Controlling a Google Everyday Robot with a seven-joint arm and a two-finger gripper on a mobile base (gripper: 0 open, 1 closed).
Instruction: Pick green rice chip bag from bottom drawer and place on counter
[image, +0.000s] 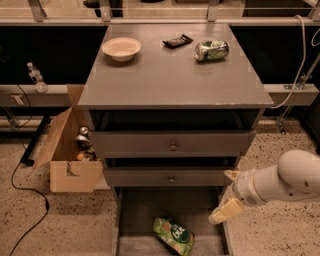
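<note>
The green rice chip bag (174, 235) lies flat in the pulled-out bottom drawer (142, 210), near its front middle. My gripper (228, 194) hangs on the white arm at the drawer's right wall, above and to the right of the bag. Its two cream fingers (225, 211) stand apart, open and empty. It does not touch the bag. The counter (170, 80) is the grey top of the cabinet above.
On the counter stand a white bowl (121, 48), a black flat object (177, 41) and a crushed green can (211, 50). Two knobbed drawers are closed above the bottom one. An open cardboard box (70, 160) with clutter sits left of the cabinet, with a black cable (20, 200) on the floor.
</note>
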